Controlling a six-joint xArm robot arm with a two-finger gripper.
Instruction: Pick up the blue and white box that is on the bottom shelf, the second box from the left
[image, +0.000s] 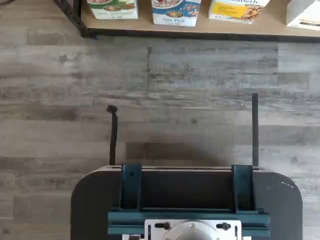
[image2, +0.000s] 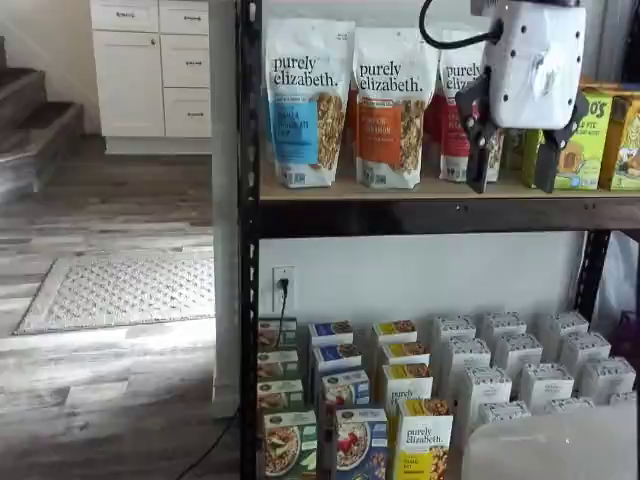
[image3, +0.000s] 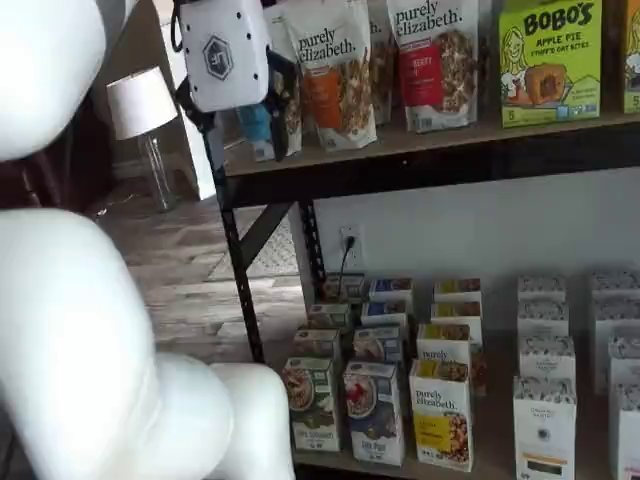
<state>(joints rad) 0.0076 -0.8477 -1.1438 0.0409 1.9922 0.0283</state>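
Observation:
The blue and white box (image2: 360, 445) stands at the front of the bottom shelf (image3: 495, 455), between a green-and-white box (image2: 284, 446) and a yellow-and-white box (image2: 424, 448). It shows in both shelf views (image3: 375, 410) and partly in the wrist view (image: 176, 12). More blue boxes stand in a row behind it. My gripper (image2: 512, 183) hangs high up, in front of the granola bags on the tier above, far above the box. A gap shows between its two black fingers and nothing is in them. It also shows in a shelf view (image3: 248, 150).
Tall granola bags (image2: 386, 105) and Bobo's boxes (image3: 550, 60) fill the upper tier. Rows of white boxes (image2: 520, 375) stand to the right on the bottom shelf. A black rack post (image2: 249, 250) stands at the left. The white arm (image3: 90, 340) fills the lower left of a shelf view.

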